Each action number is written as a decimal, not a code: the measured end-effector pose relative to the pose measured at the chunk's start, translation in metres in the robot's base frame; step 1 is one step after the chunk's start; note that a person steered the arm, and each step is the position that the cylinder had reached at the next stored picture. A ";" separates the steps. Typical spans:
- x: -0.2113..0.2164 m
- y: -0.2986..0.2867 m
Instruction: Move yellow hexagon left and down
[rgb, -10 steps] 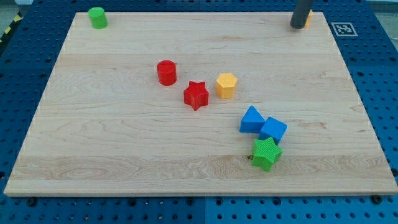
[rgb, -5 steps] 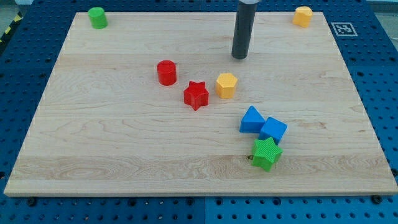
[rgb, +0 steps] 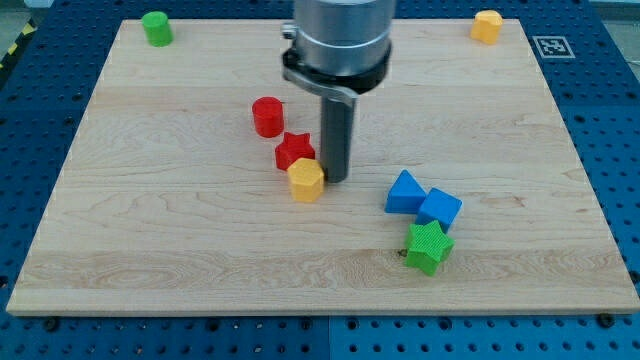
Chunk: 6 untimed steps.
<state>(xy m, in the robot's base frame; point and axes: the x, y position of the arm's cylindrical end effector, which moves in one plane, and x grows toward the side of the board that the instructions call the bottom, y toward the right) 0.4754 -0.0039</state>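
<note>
Red star (rgb: 292, 149), green star (rgb: 428, 246)

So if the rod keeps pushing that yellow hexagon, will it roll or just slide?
Probably slides: the yellow hexagon block sits flat on the smooth wooden board. It may twist, since my tip presses its right side and the red star block touches it.

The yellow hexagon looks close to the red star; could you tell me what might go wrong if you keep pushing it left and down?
1. The yellow hexagon touches the red star at its upper left, so it may drag the star along.
2. My tip sits at the hexagon's right edge, slightly high; an off-centre push could let the hexagon spin or slip past.
3. If the star shifts up-left, it may bump the red cylinder nearby.
</note>
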 end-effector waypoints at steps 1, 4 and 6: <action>0.002 -0.042; 0.056 -0.075; 0.084 -0.075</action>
